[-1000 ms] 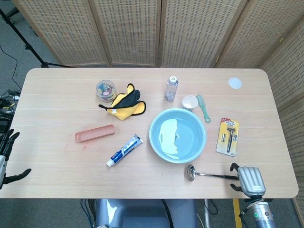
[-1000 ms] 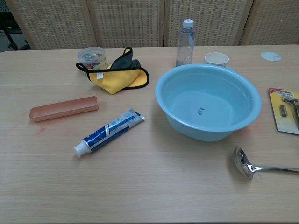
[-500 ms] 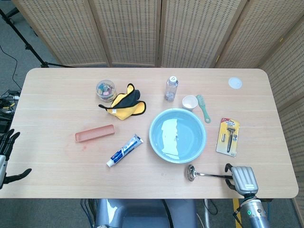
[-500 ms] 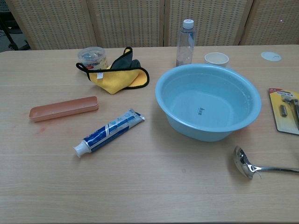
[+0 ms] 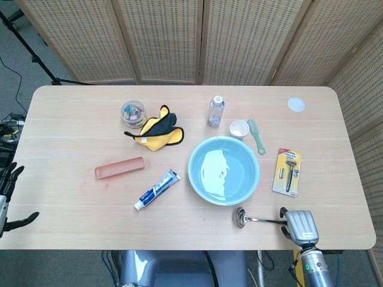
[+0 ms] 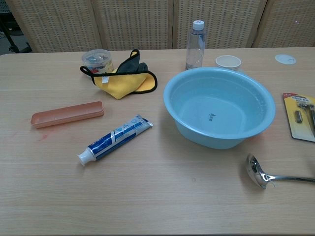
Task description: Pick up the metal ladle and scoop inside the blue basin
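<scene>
With the shiny metal ladle (image 5: 258,219) lying just in front of the round blue plastic basin (image 5: 224,170), the right hand (image 5: 301,226) covers its handle end, grip unclear, so it needs firm closure before lifting.

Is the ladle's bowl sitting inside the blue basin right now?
No, the metal ladle lies on the table, in front of the blue basin and apart from it.

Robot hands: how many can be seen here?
2. The right hand sits at the table's near right edge, at the handle end of the metal ladle. The left hand shows partly at the far left edge.
</scene>
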Tool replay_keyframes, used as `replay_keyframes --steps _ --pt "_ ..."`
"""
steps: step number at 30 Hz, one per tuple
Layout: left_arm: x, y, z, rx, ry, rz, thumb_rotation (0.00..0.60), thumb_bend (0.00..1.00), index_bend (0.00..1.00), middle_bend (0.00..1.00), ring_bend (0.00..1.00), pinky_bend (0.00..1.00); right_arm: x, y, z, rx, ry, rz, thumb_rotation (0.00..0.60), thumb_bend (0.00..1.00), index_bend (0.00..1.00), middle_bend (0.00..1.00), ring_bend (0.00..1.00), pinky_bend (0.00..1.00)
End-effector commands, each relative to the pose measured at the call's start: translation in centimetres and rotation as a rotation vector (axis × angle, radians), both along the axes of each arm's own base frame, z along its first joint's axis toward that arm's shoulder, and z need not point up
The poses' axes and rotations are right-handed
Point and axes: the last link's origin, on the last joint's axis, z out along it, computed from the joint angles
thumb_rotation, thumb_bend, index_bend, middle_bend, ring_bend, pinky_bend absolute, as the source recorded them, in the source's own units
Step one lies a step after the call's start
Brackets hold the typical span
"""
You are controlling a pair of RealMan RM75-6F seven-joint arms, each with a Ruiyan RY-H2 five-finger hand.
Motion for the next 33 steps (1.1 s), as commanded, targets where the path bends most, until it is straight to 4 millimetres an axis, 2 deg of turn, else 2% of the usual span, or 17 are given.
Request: replay_keyframes --steps 1,33 --pt "0.0 0.0 0.0 -0.001 0.0 0.0 0.6 0.0 0.0 0.0 0.0 0.0 -0.1 -0.2 -0.2 -0.002 0.009 -0.005 0.6 0.33 0.47 0.97 0.93 1.0" --pt "-0.1 0.1 -0.1 -0.012 -0.006 0.008 0.6 0.0 0.0 0.0 0.0 0.0 -1.6 -0.8 -0.9 0.045 0.07 -0.084 0.6 0.34 0.47 0.97 0.93 1.0"
